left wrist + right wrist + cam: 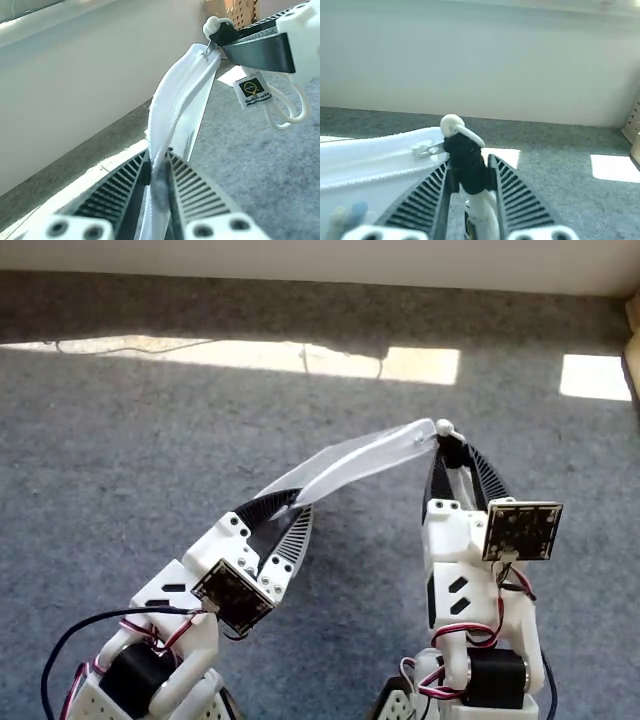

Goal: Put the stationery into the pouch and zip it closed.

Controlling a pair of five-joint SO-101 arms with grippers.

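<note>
Two arms hold one pouch (350,465) stretched between them, lifted off grey carpet (120,470) | left gripper (159,172) pinched tight on one end of pouch | right gripper (469,172) clamped on black zipper tab (465,160) at other end | slider (423,149) just beside tab | blurred coloured items (347,214) inside pouch
</note>
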